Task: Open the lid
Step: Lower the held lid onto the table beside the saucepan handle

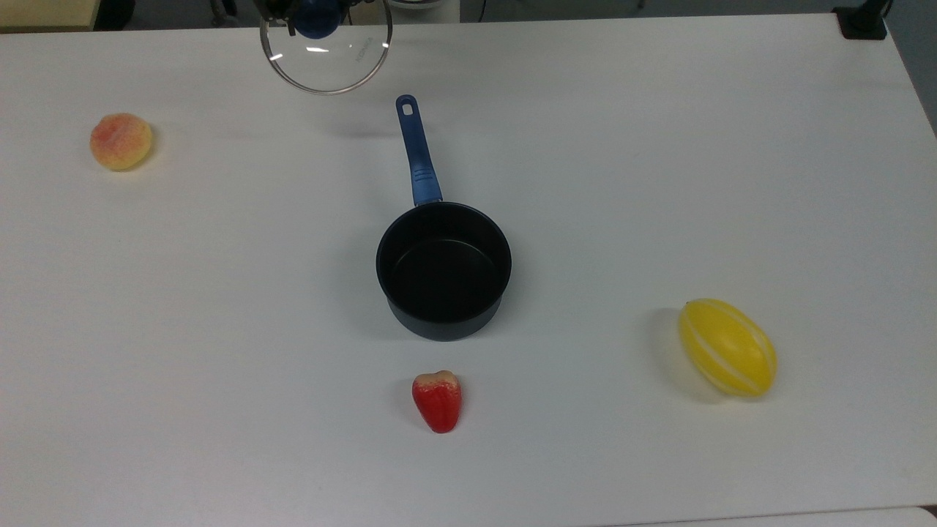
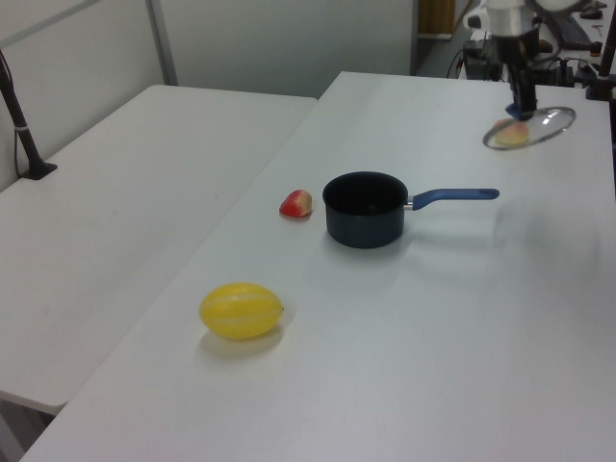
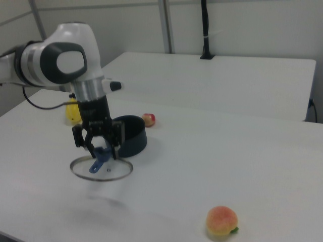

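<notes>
Lid (image 1: 327, 50): round clear glass disc, thin metal rim, blue knob (image 3: 101, 158). Held in the air well apart from the saucepan (image 1: 443, 269), past the far end of the saucepan's blue handle (image 1: 416, 152) and toward the top view's left of it. A faint shadow lies on the table (image 1: 659, 146) beneath it, so it is not set down.

Gripper (image 3: 99, 149): fingers pinching the knob from two sides, with the lid hanging level or nearly so below them.

Step in hand, as judged: the lid is already off and carried aside; what is left is setting it down. To do it well, lower it straight and slowly onto bare table beyond the handle's end, keep the disc level so the rim lands all at once, and release the knob only when the rim rests. Keep it clear of the handle and of the peach (image 1: 121, 141), which lies further to the top view's left of the saucepan.

Containers: saucepan, dark, uncovered, upright; nothing visible inside.

Others: red fruit (image 1: 438, 400), just in front of the saucepan on the side away from the handle; yellow melon (image 1: 727, 347), well to the top view's right of the saucepan
</notes>
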